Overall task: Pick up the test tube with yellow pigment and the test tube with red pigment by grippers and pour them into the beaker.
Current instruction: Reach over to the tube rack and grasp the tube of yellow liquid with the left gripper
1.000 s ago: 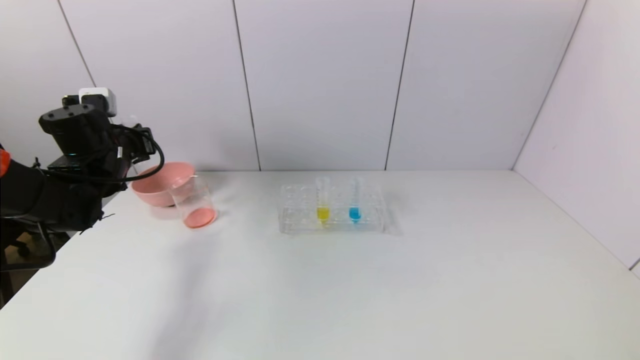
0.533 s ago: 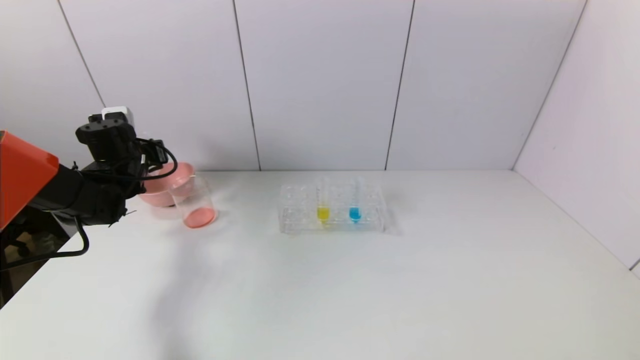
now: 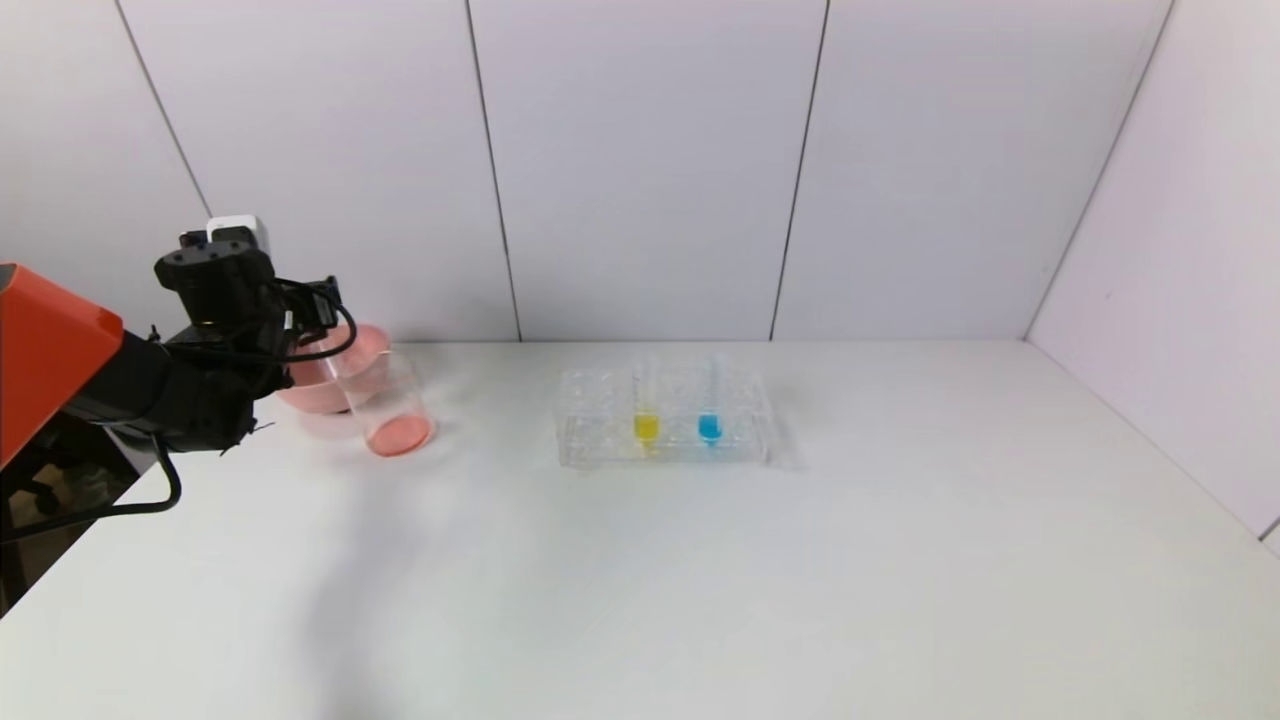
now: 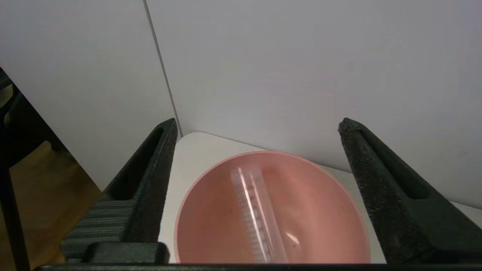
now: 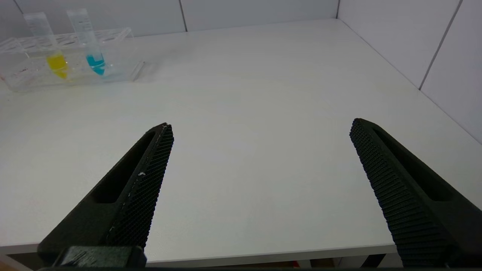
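left hand [image 4: 256,150] spread wide above the pink bowl [image 4: 211,210], an empty clear tube [image 4: 258,218] lying inside – head view hides it, beaker [image 3: 388,405] with red liquid at the bowl's 4 o'clock, yellow tube [image 3: 645,405] upright in the rack [image 3: 600,435] mid-surface, right hand [image 5: 260,150] spread too – wrist view only

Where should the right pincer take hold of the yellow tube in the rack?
Grip the yellow tube on its bare upper part, above the rack, coming from above and closing across it. It stands upright, with the blue tube close beside it.
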